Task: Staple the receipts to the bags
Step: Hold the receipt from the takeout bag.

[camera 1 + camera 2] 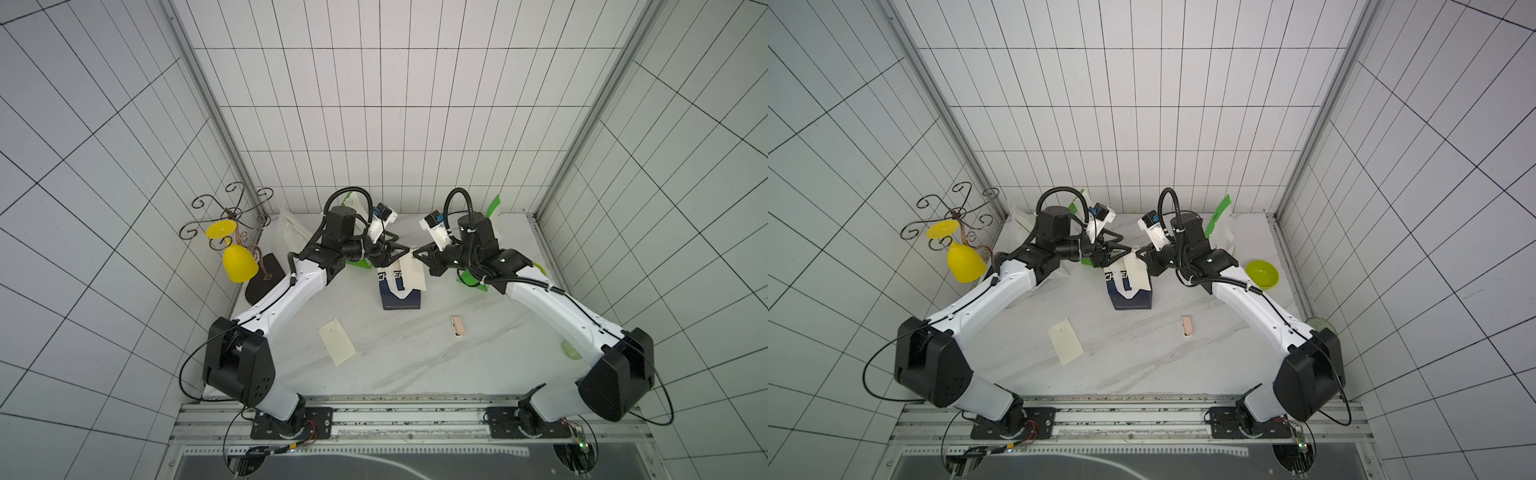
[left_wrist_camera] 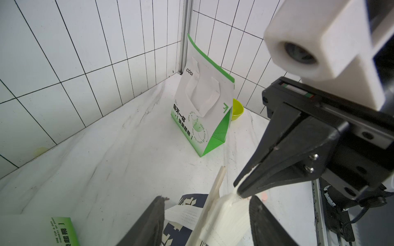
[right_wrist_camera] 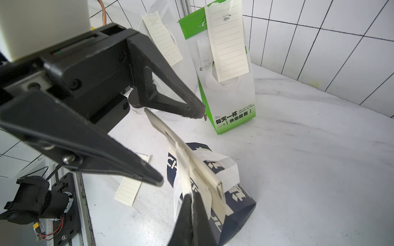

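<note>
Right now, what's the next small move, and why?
Probably close the left hand on the receipt and navy bag: its jaws stand open around their top edge, the right hand alone pinches it, and the pink stapler lies untouched nearby.

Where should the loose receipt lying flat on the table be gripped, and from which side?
Probably at one short end, coming straight down from above. The loose receipt is a thin strip lying flat on the table, well apart from the navy bag. No edge stands up for a sideways pinch. A corner of the ragged end looks easiest to lift first.
</note>
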Robot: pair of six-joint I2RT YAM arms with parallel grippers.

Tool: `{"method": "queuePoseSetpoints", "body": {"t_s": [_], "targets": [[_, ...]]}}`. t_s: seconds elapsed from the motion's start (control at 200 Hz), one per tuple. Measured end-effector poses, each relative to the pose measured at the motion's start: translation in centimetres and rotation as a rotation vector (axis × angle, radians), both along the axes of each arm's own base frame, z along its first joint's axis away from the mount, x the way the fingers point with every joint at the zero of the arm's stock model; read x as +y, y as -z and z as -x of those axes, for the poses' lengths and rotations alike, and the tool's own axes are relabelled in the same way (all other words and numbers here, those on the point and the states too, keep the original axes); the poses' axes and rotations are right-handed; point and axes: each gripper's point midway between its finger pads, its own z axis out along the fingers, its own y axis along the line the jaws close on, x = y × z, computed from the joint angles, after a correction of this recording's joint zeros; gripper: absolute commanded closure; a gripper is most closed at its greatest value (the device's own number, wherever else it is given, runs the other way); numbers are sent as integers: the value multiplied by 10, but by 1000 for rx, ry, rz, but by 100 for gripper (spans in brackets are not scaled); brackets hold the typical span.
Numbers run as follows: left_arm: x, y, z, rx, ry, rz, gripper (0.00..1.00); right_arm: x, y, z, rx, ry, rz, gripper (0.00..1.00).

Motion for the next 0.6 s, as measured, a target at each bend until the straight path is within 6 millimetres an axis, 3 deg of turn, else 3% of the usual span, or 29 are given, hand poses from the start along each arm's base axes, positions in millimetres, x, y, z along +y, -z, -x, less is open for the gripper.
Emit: {"method": "queuePoseSetpoints", "body": {"t_s": [0.31,0.6], "targets": [[-2,5,4,-13,22,-30,62,1,3,-5,1,6,5,100],[-1,12,2,-11,17,-51,58,-1,3,-10,-10,14,12,100]]}}
